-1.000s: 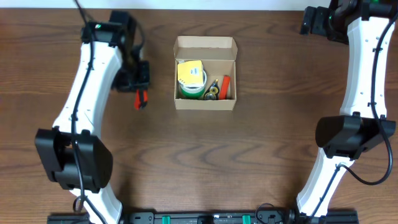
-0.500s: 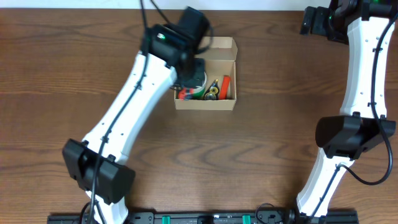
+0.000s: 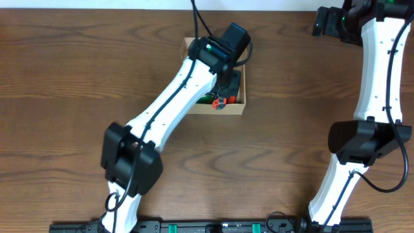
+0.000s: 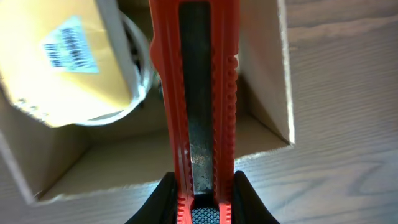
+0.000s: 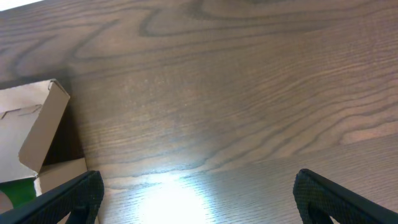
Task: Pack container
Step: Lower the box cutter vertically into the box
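Now the left gripper pinches a red utility knife over the container, the right gripper spread wide at two o'clock.

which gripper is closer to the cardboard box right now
Left. The left gripper is right over the box, shut on a red utility knife. The right gripper is open, far off to the box's right.
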Motion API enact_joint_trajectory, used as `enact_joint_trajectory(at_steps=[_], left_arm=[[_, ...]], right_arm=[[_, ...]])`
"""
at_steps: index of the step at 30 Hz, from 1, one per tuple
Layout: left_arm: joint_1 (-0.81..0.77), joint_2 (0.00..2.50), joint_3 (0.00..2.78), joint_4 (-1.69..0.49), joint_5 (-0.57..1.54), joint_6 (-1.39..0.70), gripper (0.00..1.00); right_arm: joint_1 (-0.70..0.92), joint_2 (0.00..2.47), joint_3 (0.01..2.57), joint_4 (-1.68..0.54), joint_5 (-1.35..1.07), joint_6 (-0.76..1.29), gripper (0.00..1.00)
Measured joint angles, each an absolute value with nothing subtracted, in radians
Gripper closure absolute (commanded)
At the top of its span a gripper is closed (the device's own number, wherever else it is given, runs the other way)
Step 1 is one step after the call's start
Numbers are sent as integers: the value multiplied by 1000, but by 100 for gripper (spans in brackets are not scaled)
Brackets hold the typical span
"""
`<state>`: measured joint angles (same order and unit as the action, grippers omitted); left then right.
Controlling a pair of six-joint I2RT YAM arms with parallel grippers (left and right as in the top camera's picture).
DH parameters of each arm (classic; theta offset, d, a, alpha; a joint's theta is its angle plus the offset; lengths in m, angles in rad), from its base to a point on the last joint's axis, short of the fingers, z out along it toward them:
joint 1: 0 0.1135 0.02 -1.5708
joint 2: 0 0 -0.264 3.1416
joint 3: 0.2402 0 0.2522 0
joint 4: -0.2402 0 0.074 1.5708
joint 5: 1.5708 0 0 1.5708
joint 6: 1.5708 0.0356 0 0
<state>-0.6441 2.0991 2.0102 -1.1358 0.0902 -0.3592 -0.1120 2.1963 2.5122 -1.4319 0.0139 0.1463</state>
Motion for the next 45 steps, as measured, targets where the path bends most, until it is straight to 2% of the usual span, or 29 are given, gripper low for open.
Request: enact_joint_trajectory(at_steps=[11, 24, 34, 45], left_arm=[[-645, 2113, 2010, -1139, 102, -260, 94], [-632, 2113, 2011, -1261, 99, 229, 94], [-632, 2113, 2011, -1250, -27, 567, 94], [-632, 2113, 2014, -1170, -108, 840, 94]], right_arm=[[-112, 2196, 2512, -1432, 14, 147, 1], [-112, 2196, 2512, -1432, 14, 147, 1], [-112, 2196, 2512, -1432, 14, 147, 1], [-112, 2196, 2512, -1432, 14, 146, 1]])
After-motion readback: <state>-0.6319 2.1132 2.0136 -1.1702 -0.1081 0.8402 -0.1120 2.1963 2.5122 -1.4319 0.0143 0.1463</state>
